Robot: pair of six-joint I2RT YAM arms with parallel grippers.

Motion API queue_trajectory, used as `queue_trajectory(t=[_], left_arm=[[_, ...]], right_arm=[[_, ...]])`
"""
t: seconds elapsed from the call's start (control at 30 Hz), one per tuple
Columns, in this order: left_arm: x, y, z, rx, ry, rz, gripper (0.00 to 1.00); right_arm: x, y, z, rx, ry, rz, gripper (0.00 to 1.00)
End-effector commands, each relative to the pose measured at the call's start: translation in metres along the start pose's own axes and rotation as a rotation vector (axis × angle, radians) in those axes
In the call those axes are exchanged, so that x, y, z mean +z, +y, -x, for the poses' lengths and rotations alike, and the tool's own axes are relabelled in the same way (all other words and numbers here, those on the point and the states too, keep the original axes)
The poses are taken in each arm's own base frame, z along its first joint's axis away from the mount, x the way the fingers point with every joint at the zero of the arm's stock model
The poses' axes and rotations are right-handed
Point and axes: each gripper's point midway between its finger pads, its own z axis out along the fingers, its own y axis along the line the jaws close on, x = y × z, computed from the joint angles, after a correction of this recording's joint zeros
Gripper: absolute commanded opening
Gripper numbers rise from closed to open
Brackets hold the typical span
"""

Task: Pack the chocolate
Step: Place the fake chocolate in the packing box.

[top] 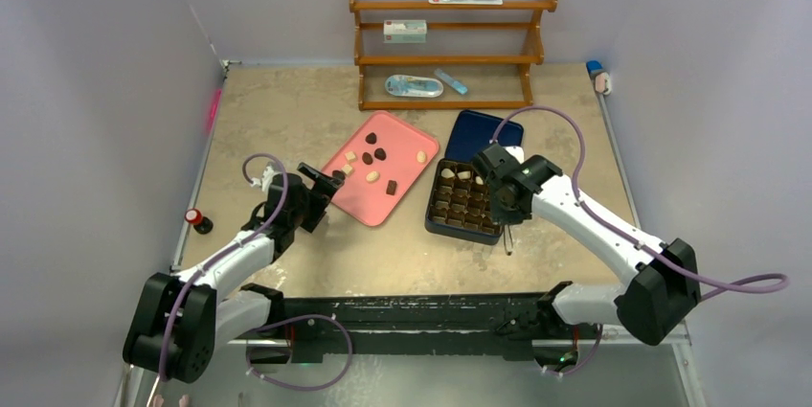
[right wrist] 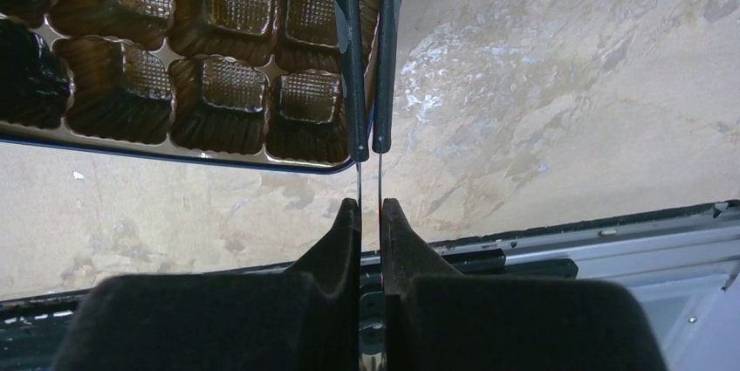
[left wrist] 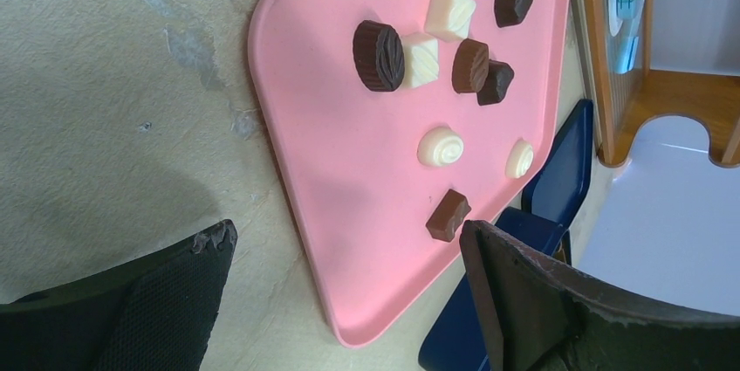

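Left tool (top: pixel 326 180) gapes at the tray's (left wrist: pixel 349 284) left edge, where most chocolate (left wrist: pixel 381 55) lies loose; a few pieces fill the box's (right wrist: pixel 227 83) far row. Right tool (right wrist: pixel 370 207) clamps tweezers (right wrist: pixel 349 65) over the box's near right corner.

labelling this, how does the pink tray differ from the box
The pink tray is flat, its chocolates lying loose; the box is dark and split into moulded cups. The tray holds about nine pieces; many of the box's cups look empty, a few white pieces in its far row. Both sit on the table.
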Motion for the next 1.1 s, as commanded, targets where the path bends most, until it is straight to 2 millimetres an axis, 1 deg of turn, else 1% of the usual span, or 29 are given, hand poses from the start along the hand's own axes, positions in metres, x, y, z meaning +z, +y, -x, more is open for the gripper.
queue_trajectory(t=[0.0, 0.17, 0.4, 0.53, 0.73, 0.77, 0.83, 0.93, 1.07], left_arm=[[0.002, 0.0, 0.004, -0.019, -0.018, -0.011, 1.0], [0.002, 0.001, 0.004, -0.018, -0.021, -0.007, 1.0], [0.0, -0.002, 0.005, -0.018, -0.023, -0.014, 1.0], [-0.001, -0.001, 0.005, -0.02, -0.023, -0.013, 1.0], [-0.001, -0.001, 0.005, -0.018, -0.024, -0.012, 1.0], [-0.002, -0.002, 0.006, -0.017, -0.027, -0.013, 1.0], [-0.002, -0.003, 0.007, -0.014, -0.031, -0.014, 1.0], [-0.003, -0.004, 0.009, -0.011, -0.038, -0.014, 1.0], [-0.003, -0.003, 0.009, -0.01, -0.037, -0.008, 1.0]], right_arm=[[0.004, 0.0, -0.001, -0.005, 0.011, 0.001, 0.0], [0.008, 0.0, -0.001, -0.003, 0.019, 0.0, 0.0], [0.01, -0.003, 0.0, 0.007, 0.021, 0.001, 0.0], [0.013, -0.002, -0.001, 0.004, 0.028, 0.001, 0.0], [0.014, 0.0, 0.002, 0.002, 0.024, 0.008, 0.0], [0.014, 0.0, 0.003, 0.0, 0.024, 0.008, 0.01], [0.014, 0.001, 0.004, -0.003, 0.024, 0.005, 0.1], [0.016, 0.002, 0.005, -0.008, 0.031, 0.004, 0.17], [0.018, 0.002, 0.004, -0.013, 0.039, 0.0, 0.23]])
